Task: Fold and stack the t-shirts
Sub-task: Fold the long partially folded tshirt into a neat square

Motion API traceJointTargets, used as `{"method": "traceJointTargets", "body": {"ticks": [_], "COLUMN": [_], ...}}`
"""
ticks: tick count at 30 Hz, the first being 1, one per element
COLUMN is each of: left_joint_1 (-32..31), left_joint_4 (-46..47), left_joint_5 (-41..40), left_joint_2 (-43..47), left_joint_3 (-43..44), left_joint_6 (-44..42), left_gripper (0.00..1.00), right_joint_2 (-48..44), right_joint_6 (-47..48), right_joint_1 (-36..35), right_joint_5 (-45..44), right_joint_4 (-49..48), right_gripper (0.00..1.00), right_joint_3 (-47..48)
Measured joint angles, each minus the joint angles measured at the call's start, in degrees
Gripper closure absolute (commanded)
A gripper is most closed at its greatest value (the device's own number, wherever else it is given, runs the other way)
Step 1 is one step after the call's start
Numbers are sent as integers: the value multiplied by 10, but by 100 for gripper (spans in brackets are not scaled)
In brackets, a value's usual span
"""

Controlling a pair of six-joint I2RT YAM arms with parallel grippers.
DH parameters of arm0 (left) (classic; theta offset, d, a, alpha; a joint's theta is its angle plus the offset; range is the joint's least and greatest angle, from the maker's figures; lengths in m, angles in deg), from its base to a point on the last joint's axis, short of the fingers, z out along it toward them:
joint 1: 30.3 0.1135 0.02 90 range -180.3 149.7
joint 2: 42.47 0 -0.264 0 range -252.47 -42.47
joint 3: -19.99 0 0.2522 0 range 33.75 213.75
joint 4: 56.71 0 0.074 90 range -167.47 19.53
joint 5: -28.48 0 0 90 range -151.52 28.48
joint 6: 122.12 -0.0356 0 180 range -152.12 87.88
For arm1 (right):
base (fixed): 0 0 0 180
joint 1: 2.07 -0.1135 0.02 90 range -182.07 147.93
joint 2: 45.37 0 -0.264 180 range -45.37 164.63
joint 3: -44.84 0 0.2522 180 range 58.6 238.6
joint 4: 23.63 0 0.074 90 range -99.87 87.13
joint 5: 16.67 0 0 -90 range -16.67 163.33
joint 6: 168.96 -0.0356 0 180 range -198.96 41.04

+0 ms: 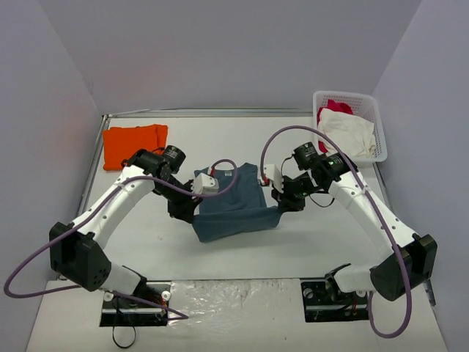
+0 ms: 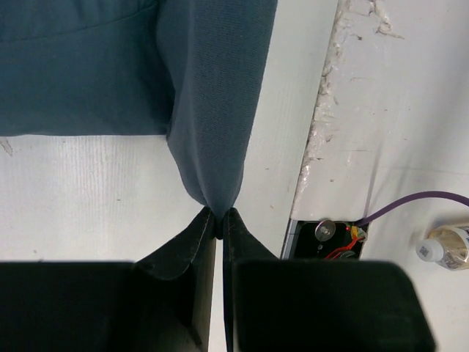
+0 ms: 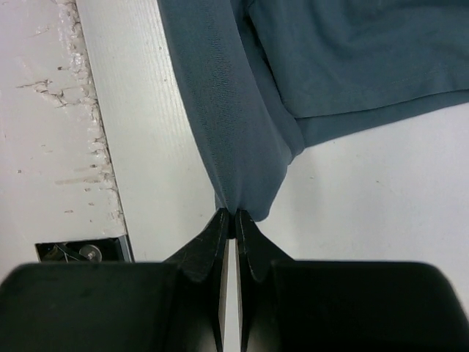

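One t-shirt (image 1: pixel 236 205), left claw (image 2: pixel 220 214), right claw (image 3: pixel 233 214) gripping

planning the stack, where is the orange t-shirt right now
In the top view the orange t-shirt lies folded at the far left corner of the table, apart from the slate-blue t-shirt at centre.

Right gripper (image 3: pixel 234 215) pinched tight on corner of slate-blue t-shirt (image 3: pixel 330 59); cloth stretches away up frame, lifted over white table (image 3: pixel 366 198). Chipped paint at left.
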State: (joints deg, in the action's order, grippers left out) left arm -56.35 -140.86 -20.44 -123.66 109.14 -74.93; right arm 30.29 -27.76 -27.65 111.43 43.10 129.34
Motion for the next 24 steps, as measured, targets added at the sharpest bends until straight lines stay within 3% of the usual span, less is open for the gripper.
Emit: {"method": "traceJointTargets", "body": {"ticks": [15, 24], "left_joint_1": [20, 45], "left_joint_4": [2, 3], "left_joint_5": [-54, -71], "left_joint_2": [-71, -148], "left_joint_3": [118, 185], "left_joint_6": [1, -4], "left_gripper": [98, 98], "right_joint_2": [109, 223], "right_joint_6": [9, 29], "right_joint_1": [9, 37], "right_joint_5": [-30, -31], "right_joint_4": [-9, -20], "right_gripper": [100, 100], "right_joint_3": [106, 202]}}
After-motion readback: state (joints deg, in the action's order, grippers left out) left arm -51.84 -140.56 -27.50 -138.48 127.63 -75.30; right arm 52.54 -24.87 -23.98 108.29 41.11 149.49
